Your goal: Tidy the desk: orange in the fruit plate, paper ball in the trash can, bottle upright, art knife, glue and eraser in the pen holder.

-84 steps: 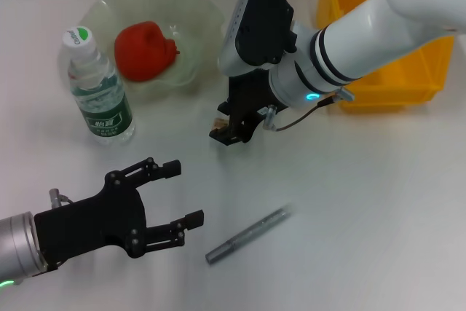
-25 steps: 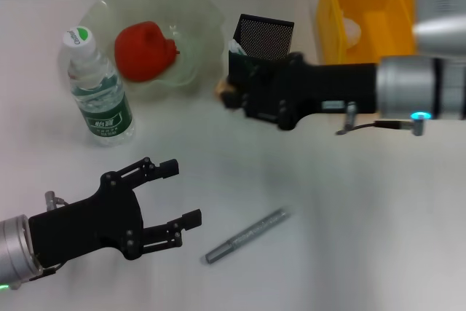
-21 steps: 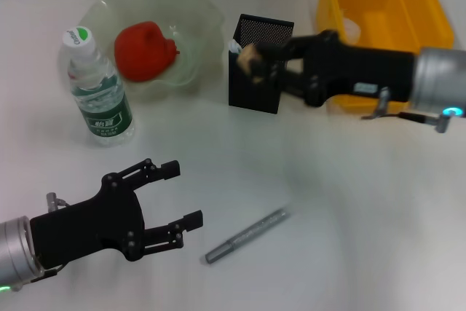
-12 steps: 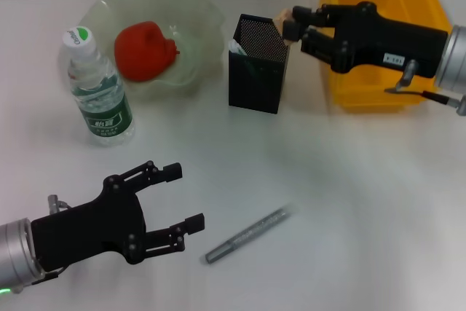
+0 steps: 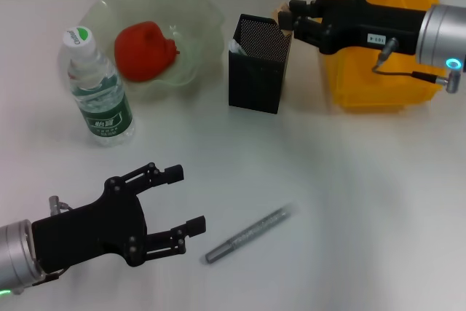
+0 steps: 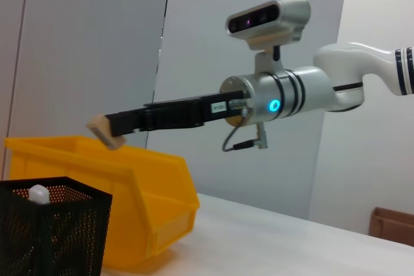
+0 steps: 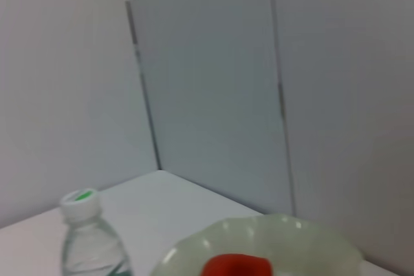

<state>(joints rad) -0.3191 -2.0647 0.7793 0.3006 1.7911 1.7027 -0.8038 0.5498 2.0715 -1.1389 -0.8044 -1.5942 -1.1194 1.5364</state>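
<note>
The right tool (image 5: 285, 18) is held at the upper far-right corner of the black mesh pen holder (image 5: 258, 65), closed on a small beige eraser (image 5: 280, 17). A short while earlier this tool was low on the tabletop (image 5: 349, 194) in front of the pen holder; it has since been raised and moved across to the holder's rim. In the left wrist view the eraser (image 6: 105, 131) is seen clamped at the tip of the tool, above and beyond the pen holder (image 6: 52, 227), in which a white-capped item is already standing. It is judged that the eraser has been picked up and carried, and that release into the holder is the step in hand; the tool appears to sit at the rim rather than squarely over the opening, so a small correction may be needed.

The left tool (image 5: 171, 202) is parked low, well in front of the pen holder, with its fingers spread and nothing in them. A slim grey metal art knife (image 5: 247, 234) lies just beside it and is not yet stowed.

The red-orange fruit (image 5: 144, 50) lies in the pale green glass plate (image 5: 196, 12) to the left of the pen holder, and the clear plastic bottle with a green label (image 5: 98, 92) stands upright beside the plate. The yellow plastic bin (image 5: 378, 85) stands to the right of the pen holder.
</note>
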